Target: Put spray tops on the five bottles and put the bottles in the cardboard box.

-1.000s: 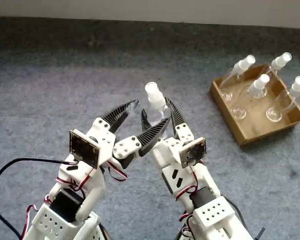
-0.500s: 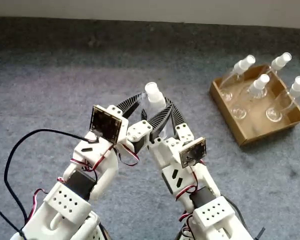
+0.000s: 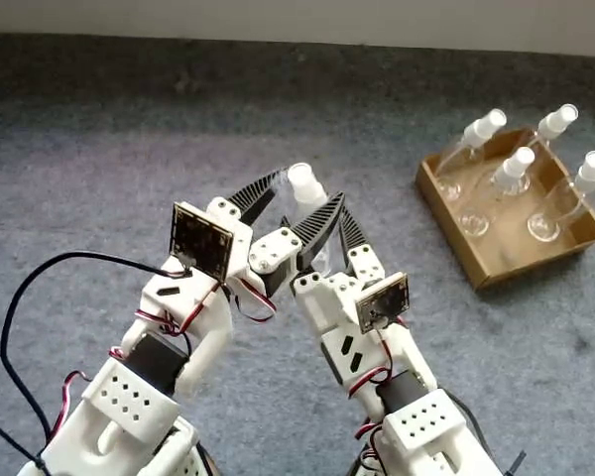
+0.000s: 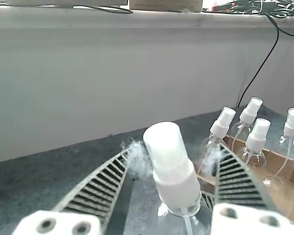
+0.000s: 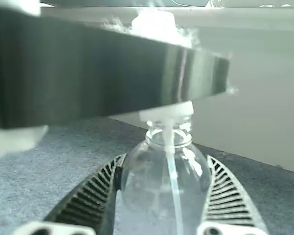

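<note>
While the right gripper (image 5: 165, 164) is clamped on the clear body of a bottle (image 5: 162, 188), one ribbed black finger pressed against each side, the left gripper (image 3: 299, 195) sits higher up with its jaws spread to either side of the white spray top (image 4: 169, 159). In the left wrist view one finger comes right up beside the top and the other stands a little apart from it, so the left gripper is open rather than squeezing. The top rests on the bottle's neck, and a thin tube runs down from it inside the glassy body. I cannot tell whether it is fully fastened. In the right wrist view, a dark finger of the left gripper crosses in front of the top.

In the high view, this pair meets just above the middle of the frame, with the bottle held upright over the grey, carpet-like surface (image 3: 99, 159). Both white arms come up from the lower edge, and a black cable (image 3: 20, 297) loops at the lower left.

Well apart, at the right of the high view, sits the cardboard box (image 3: 540, 256). The four other bottles (image 3: 506, 178) stand inside it, each already wearing a white spray top, and the tops rise above the box's rim.
</note>
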Available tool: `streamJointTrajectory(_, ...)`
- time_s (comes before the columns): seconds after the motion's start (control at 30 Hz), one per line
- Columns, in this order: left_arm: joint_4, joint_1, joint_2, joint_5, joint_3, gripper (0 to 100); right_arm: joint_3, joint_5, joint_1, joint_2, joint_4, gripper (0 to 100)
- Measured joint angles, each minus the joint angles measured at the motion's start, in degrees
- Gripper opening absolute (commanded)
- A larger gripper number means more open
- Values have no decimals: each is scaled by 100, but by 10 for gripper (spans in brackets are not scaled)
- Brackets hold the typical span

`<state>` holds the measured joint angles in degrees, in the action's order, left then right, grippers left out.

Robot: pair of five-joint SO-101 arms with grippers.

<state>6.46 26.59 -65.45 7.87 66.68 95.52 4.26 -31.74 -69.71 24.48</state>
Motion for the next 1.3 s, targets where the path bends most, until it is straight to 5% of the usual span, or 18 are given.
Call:
streamJointTrajectory(0.23, -9, 0, 0, 0, 0, 0, 0, 0, 0, 9, 0, 159)
streamJointTrajectory(0.4, -290, 44, 0, 26, -9, 61, 0, 0, 0, 18, 0, 159)
streamJointTrajectory(1.3, 62, 466, -79, -9, -18, 63, 0, 0, 18, 18, -70, 159)
